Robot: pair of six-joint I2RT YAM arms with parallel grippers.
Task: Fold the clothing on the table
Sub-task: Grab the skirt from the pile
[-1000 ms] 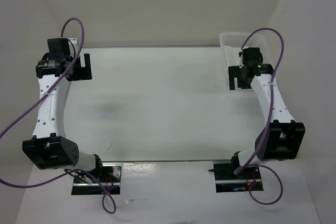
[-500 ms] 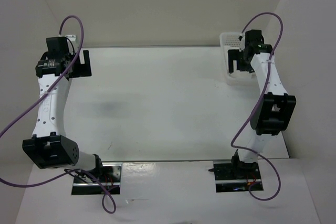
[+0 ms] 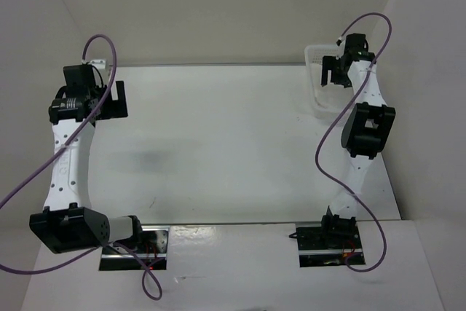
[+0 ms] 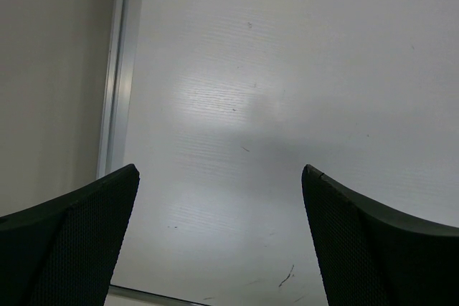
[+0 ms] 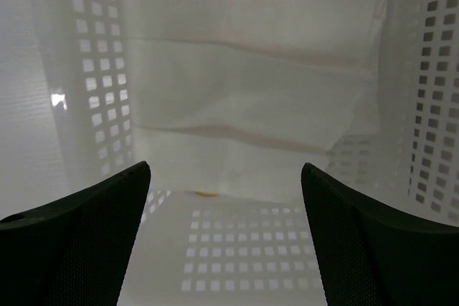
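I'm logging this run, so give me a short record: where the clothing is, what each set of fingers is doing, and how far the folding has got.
clothing: layered white fabric inside the basket, not on the table
basket: at the table's far right
left fingers: apart, empty, over the table's far left
right fingers: apart, empty, above the basket, facing the clothing
folding: not yet begun

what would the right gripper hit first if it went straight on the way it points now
Most likely the white clothing lying in the basket, straight ahead of the right gripper and its open fingers; depth is unclear.
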